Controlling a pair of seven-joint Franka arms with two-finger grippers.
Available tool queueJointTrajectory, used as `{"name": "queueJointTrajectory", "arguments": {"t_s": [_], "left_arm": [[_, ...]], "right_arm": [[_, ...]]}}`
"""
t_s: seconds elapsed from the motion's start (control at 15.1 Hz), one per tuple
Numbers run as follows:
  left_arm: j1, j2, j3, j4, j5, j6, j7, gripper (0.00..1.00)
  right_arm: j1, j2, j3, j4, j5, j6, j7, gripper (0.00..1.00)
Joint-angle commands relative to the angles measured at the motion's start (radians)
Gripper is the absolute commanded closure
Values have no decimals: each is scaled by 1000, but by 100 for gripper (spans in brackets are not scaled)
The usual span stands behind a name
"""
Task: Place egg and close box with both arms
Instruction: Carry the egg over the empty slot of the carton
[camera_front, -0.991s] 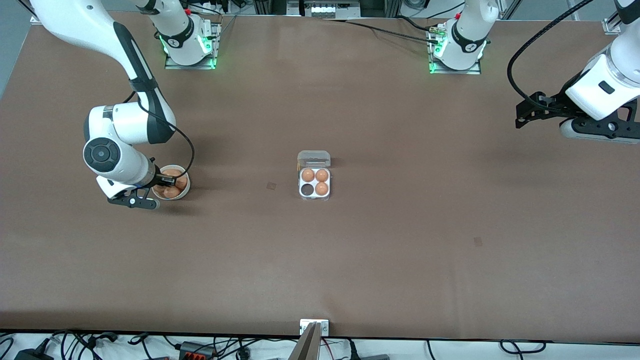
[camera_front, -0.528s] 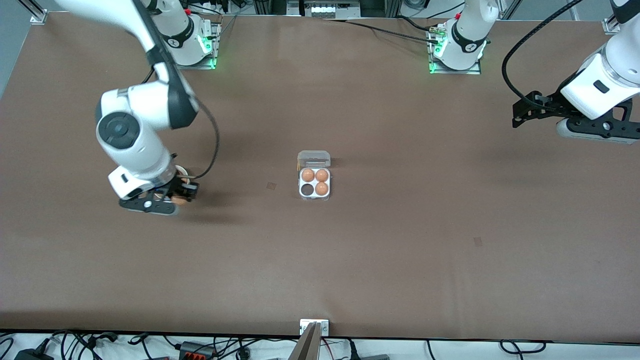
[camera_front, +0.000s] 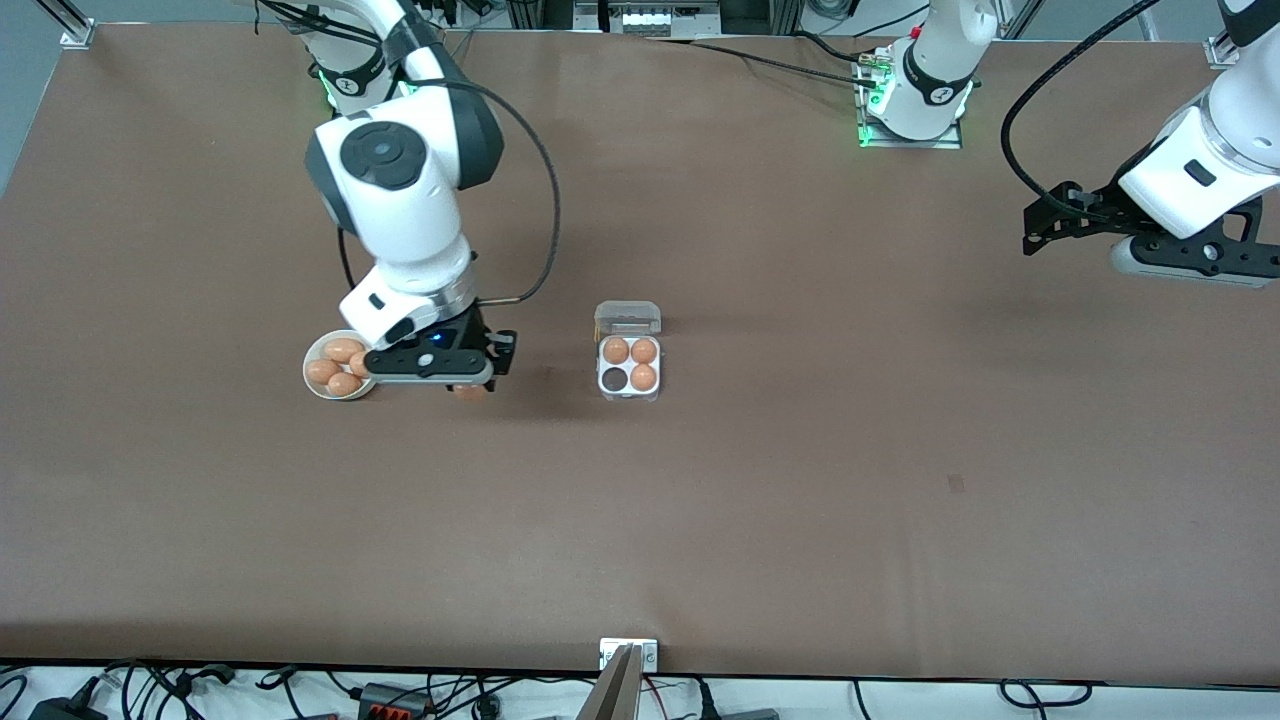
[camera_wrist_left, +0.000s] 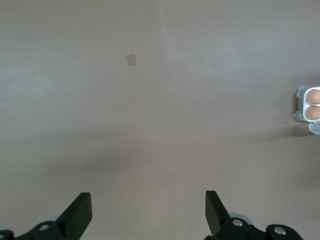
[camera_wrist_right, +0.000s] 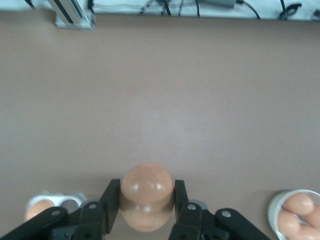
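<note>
The right gripper (camera_wrist_right: 146, 204) has its fingers (camera_wrist_right: 111, 200) pinched on the egg (camera_wrist_right: 146, 202), one pad on each flank, the egg's rounded end bulging out past the tips. In the front view that egg (camera_front: 469, 391) peeks out just under the black fingers, carried in the air over bare surface (camera_front: 760, 520) between the white bowl (camera_front: 312, 384) and the box (camera_front: 630, 362). From the carried egg the box lies at about three o'clock and the bowl at nine o'clock; the bowl holds a few more brown eggs.

The step in hand looks like the carry: egg lifted, not yet placed. The box has its clear lid (camera_front: 628, 318) standing open at the twelve o'clock side, three cells filled and one empty cell (camera_front: 611, 379) at its seven o'clock corner. The next move calls for bringing the egg straight over that dark cell, lowering gently without knocking its neighbours, then letting go.

The left gripper (camera_wrist_left: 149, 212) waits over the surface toward the left arm's end, at roughly two o'clock from the box and well apart from it, its fingers (camera_wrist_left: 80, 215) spread wide and holding nothing. The lid remains to be closed.
</note>
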Motion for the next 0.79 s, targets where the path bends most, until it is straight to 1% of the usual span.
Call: {"name": "queueJointTrajectory", "arguments": {"t_s": [0.0, 0.2, 0.4, 0.73], "left_arm": [[1, 13, -5, 29, 17, -18, 4, 0], [3, 13, -5, 31, 17, -18, 4, 0], [3, 12, -3, 31, 19, -17, 4, 0], [3, 13, -5, 29, 17, -17, 4, 0]], "right_arm": [[39, 36, -11, 17, -60, 75, 120, 91], [74, 67, -11, 9, -202, 113, 285, 91], [114, 107, -12, 9, -316, 179, 471, 91], [183, 156, -20, 17, -509, 181, 739, 91]]}}
